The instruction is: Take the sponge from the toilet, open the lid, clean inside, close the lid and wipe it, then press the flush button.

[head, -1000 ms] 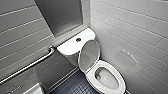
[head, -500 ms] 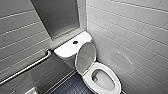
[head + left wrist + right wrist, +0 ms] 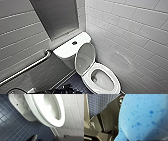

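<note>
Head view has shifted a touch over the last second. That's camera motion, the scene itself is unchanged. the lid (image 3: 85, 58) is up as before, leaning back against the tank (image 3: 66, 50). The seat ring (image 3: 86, 80) is down and the bowl is exposed. Reading: pick-up and lid-open are done, and we're at the clean-inside step, not yet in the bowl. the sponge (image 3: 142, 116) is off the toilet (image 3: 117, 86) and sits right up against the right wrist camera with blue floor tile (image 3: 97, 102) behind it, so I judge the right hand is clamped on it. Left hand state: open and empty. Its wrist view looks down on the seat and bowl beside the white wall tiles (image 3: 75, 112). Orientation: the lid's long axis runs up from the hinge, inner face toward the bowl. The bowl's long axis runs from the tank out along the right wall. The sponge is too close to read its long axis. The flush button (image 3: 74, 42) is on the tank top, untouched.
</note>
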`<state>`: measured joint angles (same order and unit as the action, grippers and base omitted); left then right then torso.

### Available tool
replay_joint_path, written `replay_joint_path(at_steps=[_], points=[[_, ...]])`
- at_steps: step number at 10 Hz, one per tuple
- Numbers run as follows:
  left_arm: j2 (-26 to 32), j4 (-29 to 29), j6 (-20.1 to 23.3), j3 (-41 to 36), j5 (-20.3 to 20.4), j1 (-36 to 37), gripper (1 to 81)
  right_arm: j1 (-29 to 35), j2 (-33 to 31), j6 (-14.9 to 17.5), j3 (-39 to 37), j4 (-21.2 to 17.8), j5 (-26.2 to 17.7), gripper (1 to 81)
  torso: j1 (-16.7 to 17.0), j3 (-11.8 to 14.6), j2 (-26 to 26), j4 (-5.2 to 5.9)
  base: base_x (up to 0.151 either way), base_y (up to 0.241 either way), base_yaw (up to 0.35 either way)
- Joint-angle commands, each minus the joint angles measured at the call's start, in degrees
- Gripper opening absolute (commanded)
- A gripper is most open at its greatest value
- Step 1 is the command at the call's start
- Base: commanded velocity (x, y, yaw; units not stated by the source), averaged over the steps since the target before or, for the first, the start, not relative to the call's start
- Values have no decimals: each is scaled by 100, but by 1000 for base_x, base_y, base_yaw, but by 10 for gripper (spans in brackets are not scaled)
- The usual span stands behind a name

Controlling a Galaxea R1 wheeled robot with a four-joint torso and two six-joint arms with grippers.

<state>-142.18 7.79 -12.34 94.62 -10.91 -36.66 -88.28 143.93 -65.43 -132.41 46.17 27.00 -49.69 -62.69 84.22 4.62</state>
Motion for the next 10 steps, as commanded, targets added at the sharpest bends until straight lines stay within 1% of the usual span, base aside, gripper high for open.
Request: replay_joint_path(at_steps=[1,2,3,4,6,7,10], points=[[215,521,-470,188,140,760,811,-186,-56,4,-125,164,-187,10,0,0,0,0,0,0,0],[286,539,-629,241,343,769,811,-212,-20,4,-178,155,-143,10,0,0,0,0,0,0,0],[452,539,-839,249,554,830,811,-273,-2,4,-239,165,23,10,0,0,0,0,0,0,0],[558,539,-1059,285,721,909,811,-282,32,-5,-293,156,86,10,0,0,0,0,0,0,0],[638,539,-1657,461,967,1156,811,-291,191,-5,-494,156,86,10,0,0,0,0,0,0,0],[655,539,-1833,522,1064,1296,811,-335,252,-5,-591,156,95,10,0,0,0,0,0,0,0],[681,539,-2212,636,1117,1692,811,-387,323,-23,-741,147,95,10,0,0,0,0,0,0,0]])
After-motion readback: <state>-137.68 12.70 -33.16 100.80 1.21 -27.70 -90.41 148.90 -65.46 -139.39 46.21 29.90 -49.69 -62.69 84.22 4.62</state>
